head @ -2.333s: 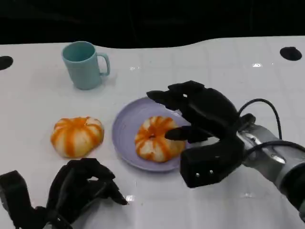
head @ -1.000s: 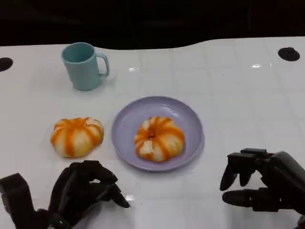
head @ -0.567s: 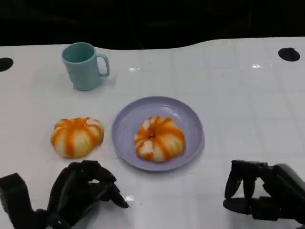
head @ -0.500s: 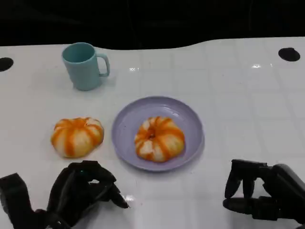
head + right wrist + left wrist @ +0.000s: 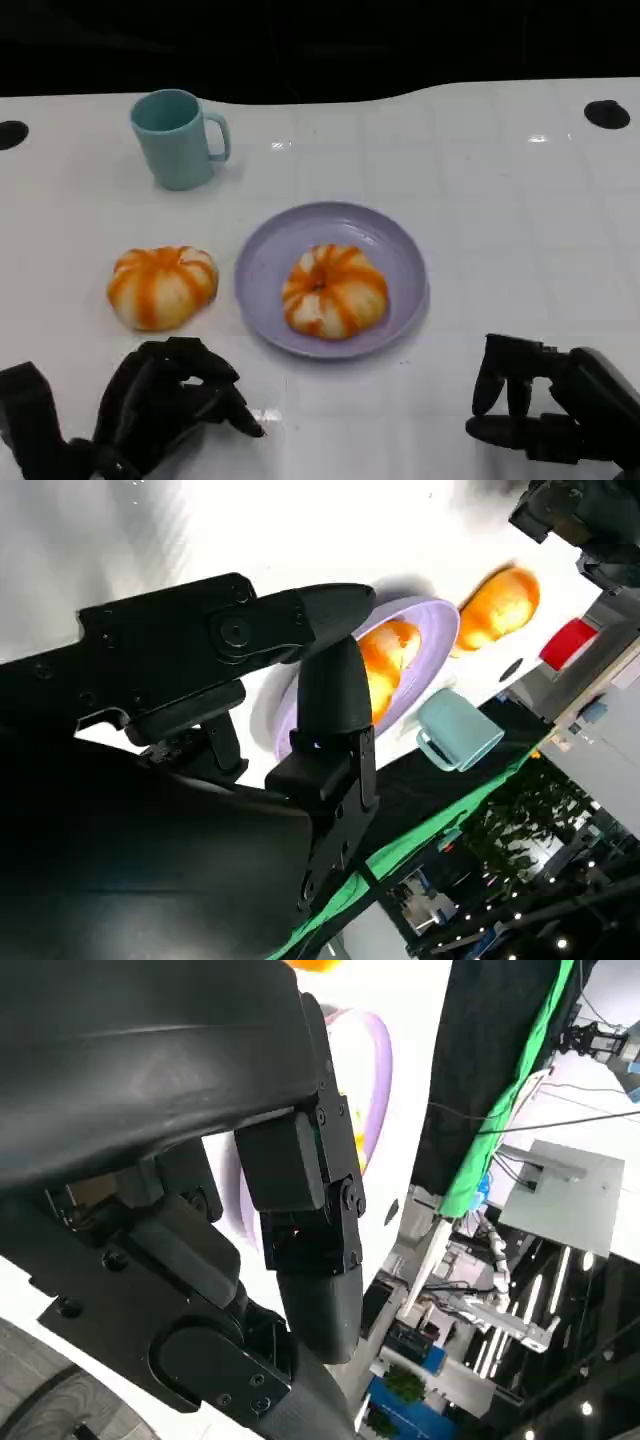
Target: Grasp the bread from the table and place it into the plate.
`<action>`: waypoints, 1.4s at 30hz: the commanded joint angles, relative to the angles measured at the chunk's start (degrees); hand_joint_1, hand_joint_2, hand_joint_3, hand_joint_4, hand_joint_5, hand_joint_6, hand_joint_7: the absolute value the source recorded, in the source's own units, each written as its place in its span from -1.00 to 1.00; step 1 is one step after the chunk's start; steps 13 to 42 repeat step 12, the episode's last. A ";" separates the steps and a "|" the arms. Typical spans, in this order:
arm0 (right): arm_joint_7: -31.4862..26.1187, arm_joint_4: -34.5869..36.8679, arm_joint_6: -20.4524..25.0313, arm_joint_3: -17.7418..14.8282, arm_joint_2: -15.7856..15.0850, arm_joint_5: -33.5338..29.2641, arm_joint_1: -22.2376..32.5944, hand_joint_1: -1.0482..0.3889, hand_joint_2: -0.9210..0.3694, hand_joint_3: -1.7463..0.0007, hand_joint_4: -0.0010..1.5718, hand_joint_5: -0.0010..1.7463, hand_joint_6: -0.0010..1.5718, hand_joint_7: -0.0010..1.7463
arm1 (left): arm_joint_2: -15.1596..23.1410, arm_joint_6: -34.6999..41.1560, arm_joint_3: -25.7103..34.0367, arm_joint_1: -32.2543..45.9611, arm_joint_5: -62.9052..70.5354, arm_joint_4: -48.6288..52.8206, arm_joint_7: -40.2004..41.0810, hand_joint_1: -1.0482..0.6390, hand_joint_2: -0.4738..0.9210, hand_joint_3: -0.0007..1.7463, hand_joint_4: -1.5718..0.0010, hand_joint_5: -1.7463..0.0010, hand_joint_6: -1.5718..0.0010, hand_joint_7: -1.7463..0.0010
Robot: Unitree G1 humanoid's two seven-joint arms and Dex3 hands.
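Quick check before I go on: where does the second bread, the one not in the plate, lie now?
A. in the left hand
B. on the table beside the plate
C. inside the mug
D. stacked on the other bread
B: the second bread sits on the table beside the plate, untouched by the left hand.

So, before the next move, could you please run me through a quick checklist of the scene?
1. One bread lies inside the plate: ok.
2. Second bread in the plate: not ok, it sits on the table beside the plate.
3. Left hand holds nothing: ok.
4. Right hand holds nothing, away from the plate: ok.
5. Mug upright, apart from both breads: ok.
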 commanded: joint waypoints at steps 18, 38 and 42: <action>-0.87 2.71 -2.55 -1.16 -0.48 -0.40 -1.39 -0.10 -1.00 0.87 -0.03 1.00 -0.21 0.92 | 0.94 -1.24 0.58 -1.00 0.06 1.83 -0.70 -1.00 0.55 -1.00 -1.00 0.31 -1.00 0.57; -0.87 2.71 -2.55 -1.16 -0.48 -0.40 -1.39 -0.10 -1.00 0.87 -0.03 1.00 -0.21 0.92 | 0.94 -1.24 0.58 -1.00 0.06 1.83 -0.70 -1.00 0.55 -1.00 -1.00 0.31 -1.00 0.57; -0.87 2.71 -2.55 -1.16 -0.48 -0.40 -1.39 -0.10 -1.00 0.87 -0.03 1.00 -0.21 0.92 | 0.94 -1.24 0.58 -1.00 0.06 1.83 -0.70 -1.00 0.55 -1.00 -1.00 0.31 -1.00 0.57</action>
